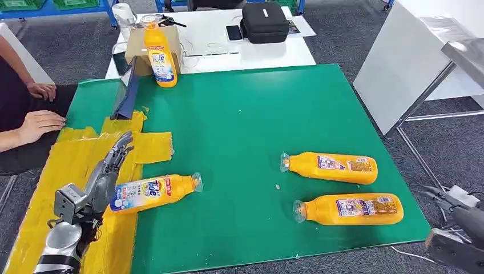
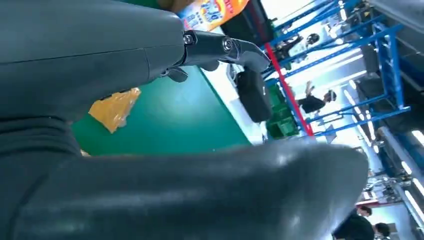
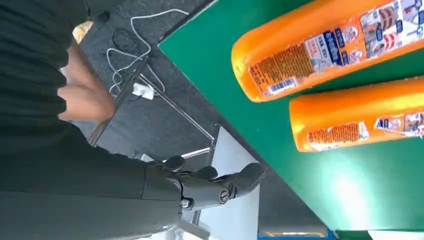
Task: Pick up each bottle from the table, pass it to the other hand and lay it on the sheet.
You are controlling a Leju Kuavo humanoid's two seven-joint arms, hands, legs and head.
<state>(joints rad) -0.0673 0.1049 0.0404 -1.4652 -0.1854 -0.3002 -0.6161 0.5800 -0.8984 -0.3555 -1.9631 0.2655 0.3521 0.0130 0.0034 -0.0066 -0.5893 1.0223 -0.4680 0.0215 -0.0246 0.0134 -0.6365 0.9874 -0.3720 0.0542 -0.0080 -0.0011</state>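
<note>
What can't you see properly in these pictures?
- Right hand: cut off by the head view's corner, so its fingers are unclear.
- Standing bottle: label print too small to read in the head view.
- Person: mostly cut off by the head view's left edge.

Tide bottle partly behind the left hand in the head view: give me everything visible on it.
The Tide bottle is orange-yellow plastic by its look, with a blue-and-white label and a clear cap. It lies on its side, cap pointing toward the table's right, label end on the yellow sheet and cap end on the green mat. The left hand overlaps its label end in the head view, with fingers stretched out, not wrapped around it; actual contact cannot be judged. It lies intact and capped.
</note>
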